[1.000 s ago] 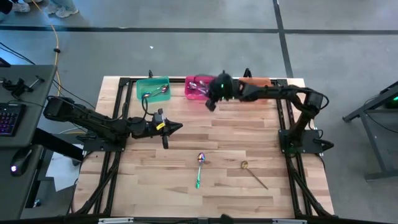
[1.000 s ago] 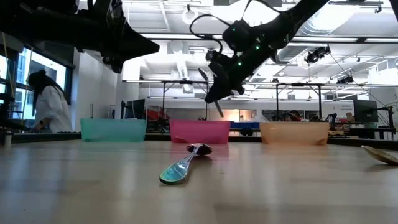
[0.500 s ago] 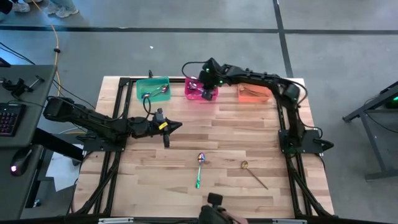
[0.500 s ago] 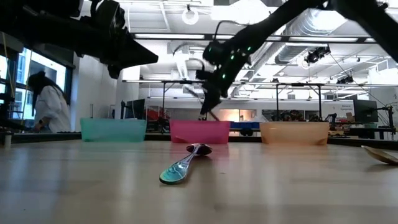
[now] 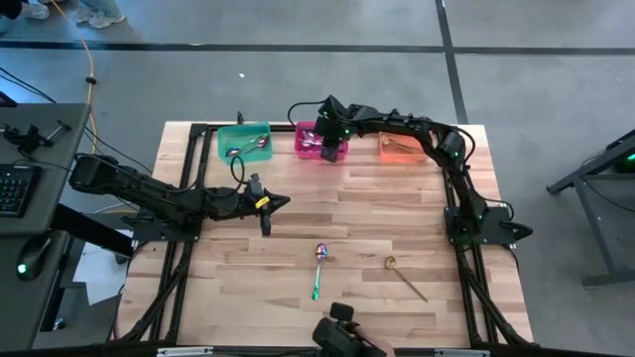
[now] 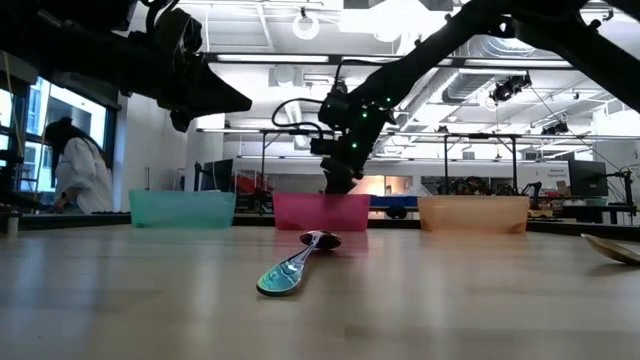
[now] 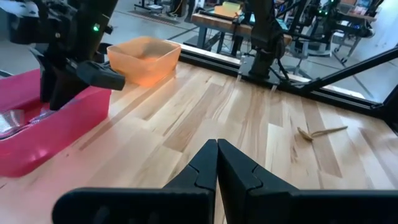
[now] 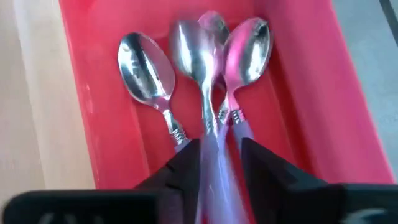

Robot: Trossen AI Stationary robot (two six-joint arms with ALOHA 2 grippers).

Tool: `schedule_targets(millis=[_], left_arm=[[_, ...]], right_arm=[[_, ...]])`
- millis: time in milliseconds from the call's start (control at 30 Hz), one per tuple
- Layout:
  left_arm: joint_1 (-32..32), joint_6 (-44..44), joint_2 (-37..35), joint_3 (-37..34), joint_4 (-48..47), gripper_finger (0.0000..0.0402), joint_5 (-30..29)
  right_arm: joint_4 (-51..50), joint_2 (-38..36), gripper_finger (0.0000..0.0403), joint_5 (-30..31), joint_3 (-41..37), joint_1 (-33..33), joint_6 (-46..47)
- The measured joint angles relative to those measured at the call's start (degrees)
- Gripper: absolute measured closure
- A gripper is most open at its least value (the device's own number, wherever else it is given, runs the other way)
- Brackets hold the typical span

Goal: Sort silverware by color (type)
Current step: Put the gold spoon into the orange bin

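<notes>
We count four lavender spoons [image 8: 205, 68] in the pink bin [image 8: 323, 106] at top centre, beneath the parted right gripper [image 8: 219, 163]. Two spoons lie lower centre: green spoon [image 5: 317, 270], gold spoon [image 5: 405, 276]. Left gripper [image 5: 282, 202] clenched, mid-left.

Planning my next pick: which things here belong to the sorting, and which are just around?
Job: green-handled spoon, gold spoon, lavender spoons, teal bin, pink bin, orange bin, right claw.
Around: keyboard, person.
</notes>
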Motion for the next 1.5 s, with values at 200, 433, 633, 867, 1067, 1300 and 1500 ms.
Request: schedule_targets(millis=[200, 433, 633, 867, 1067, 1300, 1500], left_arm=[[0.00, -0.33, 0.00, 0.00, -0.46, 0.0401, 0.00], [0.00, 0.05, 0.00, -3.14, 2.31, 0.0401, -0.77], [0.42, -1.96, 0.02, -13.64, 18.41, 0.0401, -0.93], [1.69, -3.14, 0.04, -17.07, 19.58, 0.0401, -0.58], [3.60, -1.90, 0.30, -17.05, 19.51, 0.0401, 2.74], [6.08, 1.14, 0.24, -17.03, 20.60, 0.0401, 13.03], [10.14, 2.15, -2.80, -16.98, 20.81, 0.0401, 19.62]], right_arm=[[-1.67, -0.13, 0.0268, 1.50, 1.91, 0.02, 0.78], [-1.00, -5.88, 0.0338, 2.86, 1.09, 0.97, 1.11], [20.86, -12.15, 0.0388, 1.22, -17.08, 2.83, 8.76], [37.09, -23.88, 0.0398, 6.53, -37.27, 11.66, 21.07], [31.35, -35.76, 0.0402, 13.56, -46.61, 21.69, 33.30], [14.32, -45.71, 0.0402, 19.12, -50.05, 33.50, 49.62], [0.13, -47.28, 0.0402, 19.44, -49.99, 41.78, 67.65]])
